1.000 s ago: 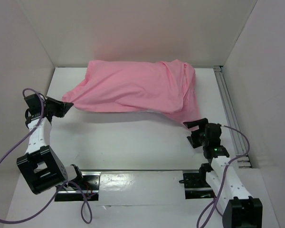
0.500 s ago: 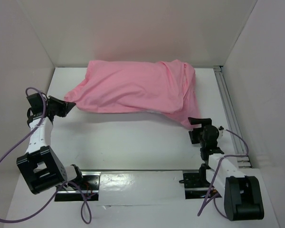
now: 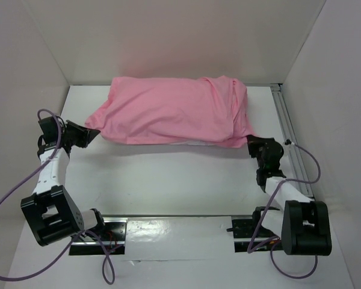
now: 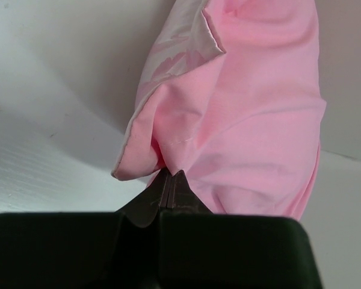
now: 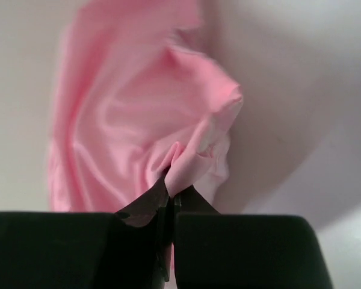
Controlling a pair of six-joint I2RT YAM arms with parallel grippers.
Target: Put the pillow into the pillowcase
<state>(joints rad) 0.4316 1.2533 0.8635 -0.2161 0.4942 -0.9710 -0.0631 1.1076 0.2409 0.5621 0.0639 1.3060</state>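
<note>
The pink pillowcase lies bulging across the back of the table, filled out in a pillow shape. The pillow itself is hidden inside; a thin white strip of the pillowcase's underside peeks out under the near edge. My left gripper is shut on the pillowcase's near left corner; in the left wrist view the pink fabric is pinched at the tips of the left gripper. My right gripper is shut on the near right corner, where a fold of pink cloth runs into the right gripper.
White walls enclose the table on the left, back and right. A metal rail runs along the right edge beside my right arm. Cables loop off both arms near the front bases.
My right gripper moved forward to the pillowcase's near right corner and closed on it. The left gripper, still pinching its corner, shifted slightly forward and right; the drooping right flap is now drawn up.
</note>
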